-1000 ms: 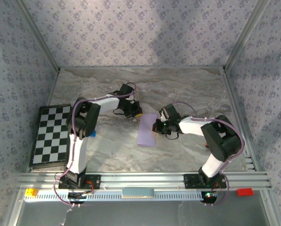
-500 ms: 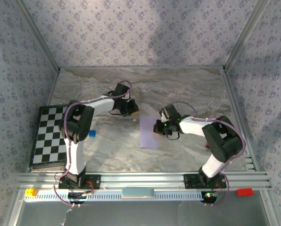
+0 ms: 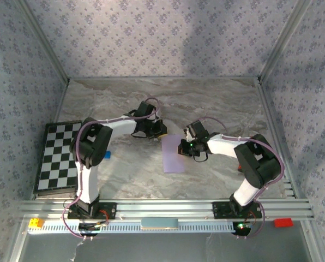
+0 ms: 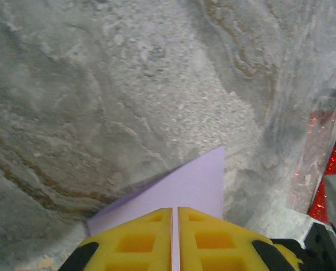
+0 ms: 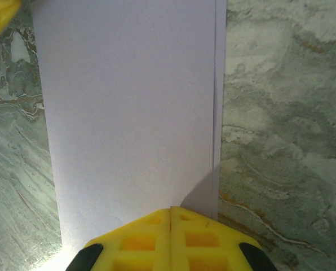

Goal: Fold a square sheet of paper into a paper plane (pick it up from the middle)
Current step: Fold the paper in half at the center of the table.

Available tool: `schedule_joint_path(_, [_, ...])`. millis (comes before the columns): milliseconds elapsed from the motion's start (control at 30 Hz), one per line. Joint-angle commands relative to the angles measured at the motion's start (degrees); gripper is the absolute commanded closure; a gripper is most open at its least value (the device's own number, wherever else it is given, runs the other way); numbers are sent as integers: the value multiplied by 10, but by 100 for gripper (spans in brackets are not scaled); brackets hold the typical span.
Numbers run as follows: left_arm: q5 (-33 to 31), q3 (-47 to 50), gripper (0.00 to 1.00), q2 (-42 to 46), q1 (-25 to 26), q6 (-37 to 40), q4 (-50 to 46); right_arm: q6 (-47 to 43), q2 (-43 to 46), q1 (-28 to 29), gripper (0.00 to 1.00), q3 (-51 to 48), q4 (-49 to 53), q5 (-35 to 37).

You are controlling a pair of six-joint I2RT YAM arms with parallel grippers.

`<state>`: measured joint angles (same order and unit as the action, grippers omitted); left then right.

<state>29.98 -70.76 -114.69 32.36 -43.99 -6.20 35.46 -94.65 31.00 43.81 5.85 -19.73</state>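
The pale lilac sheet of paper (image 3: 173,158) lies on the marble table, folded in half into a tall rectangle rather than a dart shape. In the right wrist view its two layers (image 5: 128,113) sit slightly offset along the right edge. My right gripper (image 3: 182,147) is shut, and its yellow tips (image 5: 170,210) rest on the middle of the paper's right long edge. My left gripper (image 3: 158,131) is at the paper's far left corner (image 4: 196,183). Its fingers (image 4: 175,209) are shut to a hairline gap over that corner, whose edge casts a shadow. I cannot tell whether they touch it.
A black-and-white chequered board (image 3: 59,155) lies at the left table edge, with a tiny blue cube (image 3: 107,155) beside it. Patterned walls and metal posts close in the table. The front rail carries a yellow block (image 3: 36,222) and a red block (image 3: 282,222).
My left gripper drew back to the left, then swung right onto the paper's far left corner. The paper slid slightly right and towards the front. The right gripper barely moved.
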Motion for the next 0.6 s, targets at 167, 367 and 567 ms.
schedule_joint_path(167, [-25, 35, 90, -36, -15, 6, 24, -11, -26, -2, 100, -30, 99, 41])
schedule_joint_path(367, [-33, 30, 89, -29, -23, 0, 19, -8, -30, -2, 100, -31, 92, 38])
schedule_joint_path(567, [-23, 0, 83, 21, -23, 12, -11, -7, -27, -2, 100, -31, 93, 38])
